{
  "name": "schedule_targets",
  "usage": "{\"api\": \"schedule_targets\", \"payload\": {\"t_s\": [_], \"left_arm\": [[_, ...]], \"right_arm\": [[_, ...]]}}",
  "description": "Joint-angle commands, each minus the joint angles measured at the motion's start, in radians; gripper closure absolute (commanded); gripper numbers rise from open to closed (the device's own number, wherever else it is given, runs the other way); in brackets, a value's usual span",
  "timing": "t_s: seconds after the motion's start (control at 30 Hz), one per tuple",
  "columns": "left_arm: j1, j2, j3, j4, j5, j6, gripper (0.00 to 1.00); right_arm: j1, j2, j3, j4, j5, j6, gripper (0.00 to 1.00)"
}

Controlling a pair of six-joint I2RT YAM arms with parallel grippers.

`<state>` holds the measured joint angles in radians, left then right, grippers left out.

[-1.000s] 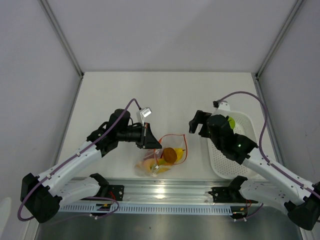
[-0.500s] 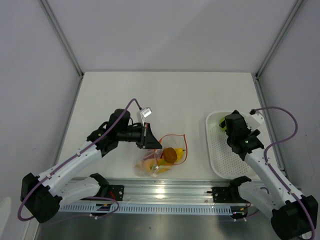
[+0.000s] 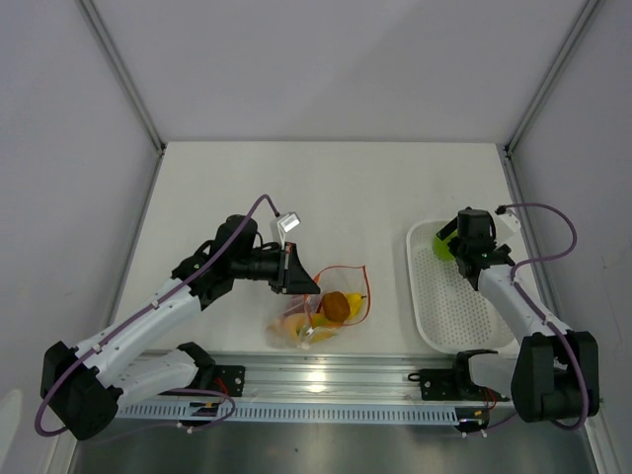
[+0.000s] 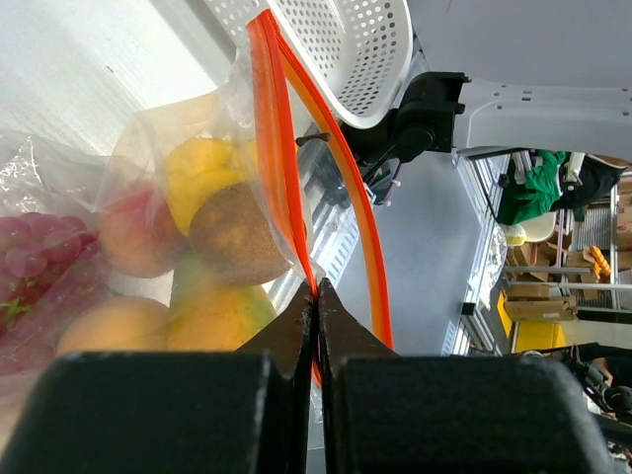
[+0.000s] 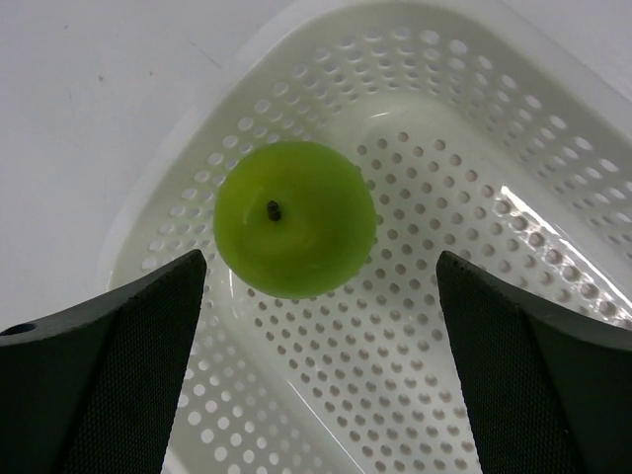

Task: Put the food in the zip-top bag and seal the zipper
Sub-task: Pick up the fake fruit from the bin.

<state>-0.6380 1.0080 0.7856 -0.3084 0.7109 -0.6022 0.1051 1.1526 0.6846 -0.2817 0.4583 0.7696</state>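
So on the left, the left gripper (image 3: 296, 276) is clamped tight on the zipper (image 4: 280, 148), its jaws pressed together with the orange-red strip pinched between them at one end of the mouth. The zip-top bag (image 3: 321, 308) is clear and crinkly and lies on the white surface (image 3: 326, 188) near the front edge, mouth gaping.

The top view only gives you an orange round fruit (image 3: 335, 305) and some yellow through the plastic. The left wrist view is way better: there's a brownish-orange fruit (image 4: 237, 235), yellow ones (image 4: 202, 178) and a red cluster (image 4: 30, 247) packed inside.

Over on the right, the green round fruit (image 5: 294, 217) sits in a corner of the white perforated tray (image 5: 474, 158), stem dot facing up. The right gripper (image 5: 318, 262) hangs over it, spread wide and holding nothing, with one finger on each side of the fruit.
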Motion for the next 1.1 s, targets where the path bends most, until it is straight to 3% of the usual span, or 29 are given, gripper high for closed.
{"api": "schedule_targets", "payload": {"t_s": [0.0,0.63,0.93,1.07], "left_arm": [[0.009,0.004,0.001,0.037,0.018,0.001,0.99],[0.009,0.004,-0.011,0.038,0.013,0.004,0.99],[0.009,0.006,-0.011,0.042,0.013,0.001,0.99],[0.009,0.007,-0.013,0.043,0.016,-0.001,0.99]], "right_arm": [[-0.019,0.047,0.007,0.134,-0.055,-0.043,0.01],[-0.081,0.260,0.033,0.230,-0.161,-0.012,0.04],[-0.081,0.242,-0.008,0.248,-0.173,-0.010,0.21],[-0.081,0.222,-0.025,0.248,-0.173,-0.015,0.39]]}}
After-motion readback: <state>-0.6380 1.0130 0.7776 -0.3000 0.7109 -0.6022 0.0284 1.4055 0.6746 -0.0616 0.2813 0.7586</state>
